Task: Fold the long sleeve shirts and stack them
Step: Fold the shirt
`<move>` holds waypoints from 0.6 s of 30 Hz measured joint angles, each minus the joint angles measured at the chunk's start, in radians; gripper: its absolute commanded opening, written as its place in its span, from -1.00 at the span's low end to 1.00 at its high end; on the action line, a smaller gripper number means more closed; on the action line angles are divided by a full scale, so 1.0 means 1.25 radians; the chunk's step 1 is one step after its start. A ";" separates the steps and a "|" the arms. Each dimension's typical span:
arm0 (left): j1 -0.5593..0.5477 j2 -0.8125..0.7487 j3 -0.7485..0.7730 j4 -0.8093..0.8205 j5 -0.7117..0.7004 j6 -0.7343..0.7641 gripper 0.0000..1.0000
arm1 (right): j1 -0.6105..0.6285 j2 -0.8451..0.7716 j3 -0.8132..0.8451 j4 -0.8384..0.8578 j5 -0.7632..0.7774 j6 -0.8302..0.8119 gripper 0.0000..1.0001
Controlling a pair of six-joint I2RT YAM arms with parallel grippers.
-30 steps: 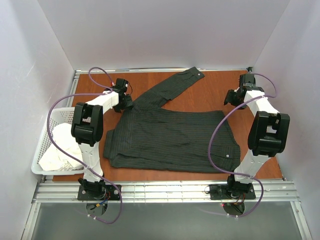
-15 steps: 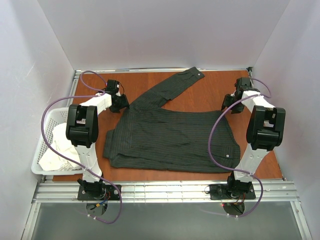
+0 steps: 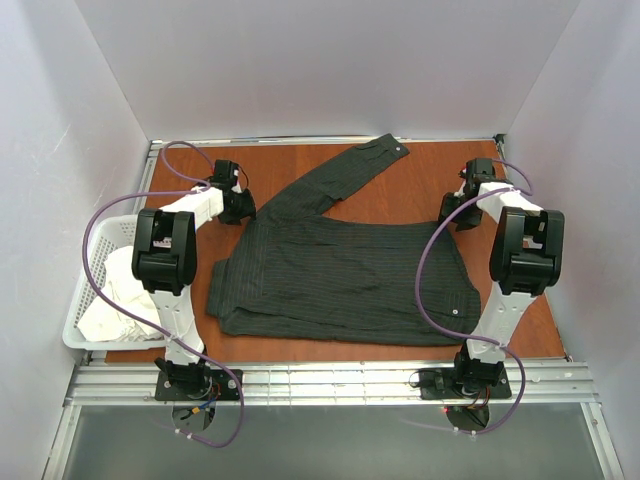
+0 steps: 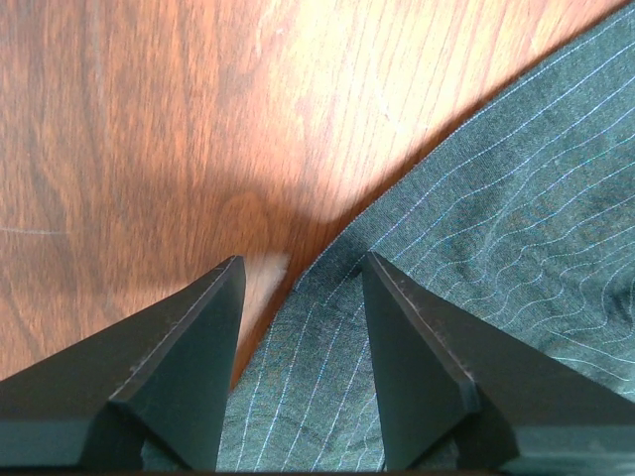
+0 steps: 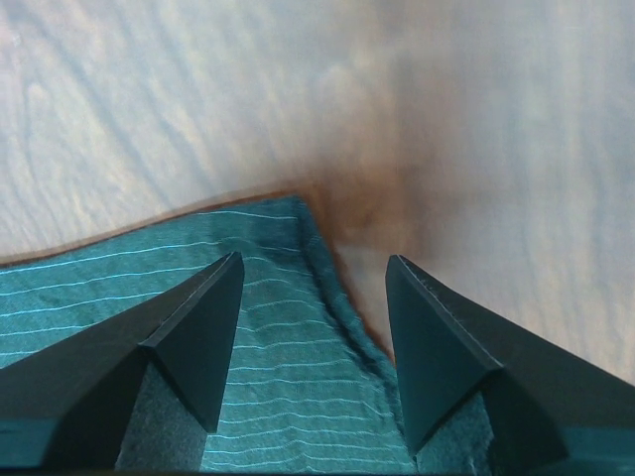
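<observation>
Dark pinstriped shirt [image 3: 340, 275] lies flat mid-table [image 3: 420, 190], body spread sideways, one sleeve angled to the far edge. It has not moved over the last second.

Both arms have. The left gripper [image 3: 243, 205] has shifted left and now sits at the shirt's far left corner. The right gripper [image 3: 452, 212] has come down and in to the far right corner.

Left wrist view: jaws apart, narrower than before, gripper [image 4: 301, 260] straddling the shirt [image 4: 476, 258] hem, nothing clamped. Right wrist view: gripper [image 5: 314, 258] also parted, over the shirt [image 5: 149, 297] corner, no hold.

Basket [image 3: 85, 290] with white cloth [image 3: 120, 300] at the left edge, partly hidden by the left arm. The right arm and its cable cover part of the shirt's right side. Can't tell whether the fingertips touch the fabric. Right wrist colours are washed out.
</observation>
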 measured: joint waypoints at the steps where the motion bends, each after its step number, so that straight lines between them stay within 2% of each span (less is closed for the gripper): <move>1: -0.002 0.000 0.000 0.000 -0.004 0.002 -0.10 | 0.005 0.004 0.000 0.001 -0.003 -0.003 0.07; 6: -0.018 0.004 0.004 -0.002 -0.022 0.009 -0.21 | 0.024 0.026 0.010 0.011 -0.008 -0.019 -0.05; 11: -0.026 0.010 0.010 -0.006 -0.031 0.014 -0.47 | 0.027 0.031 0.013 0.020 -0.010 -0.027 -0.33; 13: -0.027 0.013 0.014 -0.005 -0.031 0.018 -0.50 | 0.027 0.035 0.016 0.020 -0.012 -0.031 -0.41; 14: -0.029 0.014 0.014 -0.005 -0.031 0.020 -0.59 | 0.027 0.037 0.018 0.020 -0.012 -0.034 -0.43; 16: -0.033 0.016 0.015 -0.005 -0.030 0.023 -0.69 | 0.029 0.040 0.020 0.023 -0.012 -0.038 -0.63; 17: -0.034 0.017 0.016 -0.005 -0.028 0.026 -0.83 | 0.030 0.041 0.021 0.024 -0.013 -0.038 -0.67; 18: -0.037 0.019 0.019 -0.006 -0.026 0.025 -0.89 | 0.031 0.042 0.021 0.026 -0.013 -0.039 -0.72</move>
